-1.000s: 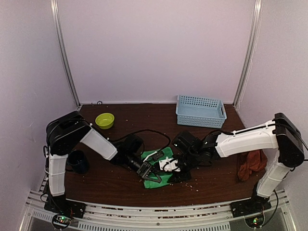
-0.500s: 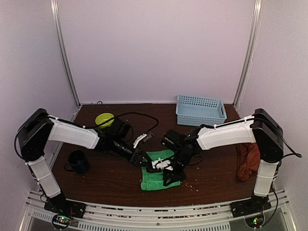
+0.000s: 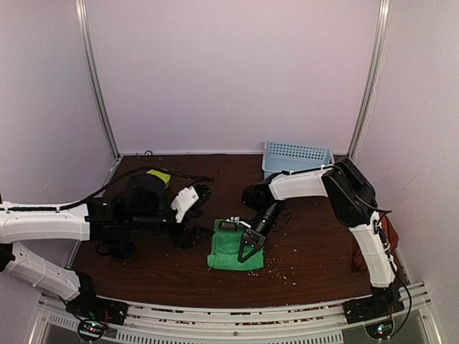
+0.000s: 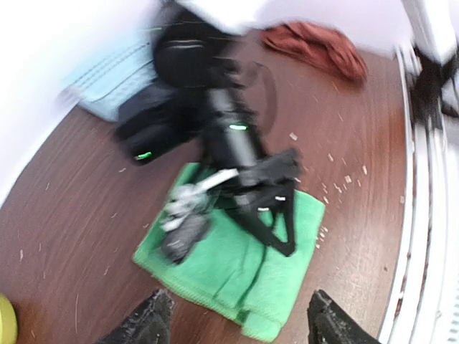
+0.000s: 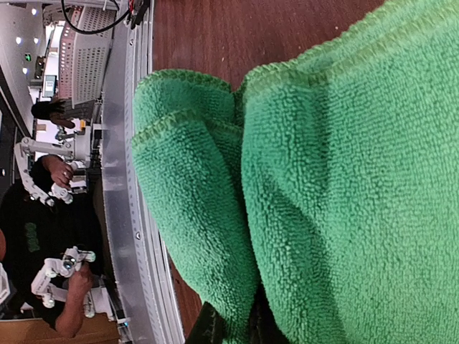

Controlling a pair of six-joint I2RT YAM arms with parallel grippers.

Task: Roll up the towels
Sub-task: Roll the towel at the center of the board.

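Green towel: lies folded, in several layers, on the counter near its middle, between the two arms.
Right end effector: down on the green towel's right part, fingers drawn together and clenched on a fold of the cloth; its wrist view is filled with green pile, doubled over at the edge.
Left end effector: released, fingers spread wide, hanging above the counter just left of the green towel and touching nothing.
Red towel: bunched in a heap at the counter's right edge, partly behind the right arm, well apart from the green one.
Basket: light blue, at the back right.
Bowl: yellow-green, back left, partly hidden by the left arm.
Counter: dark wood, scattered with pale crumbs.
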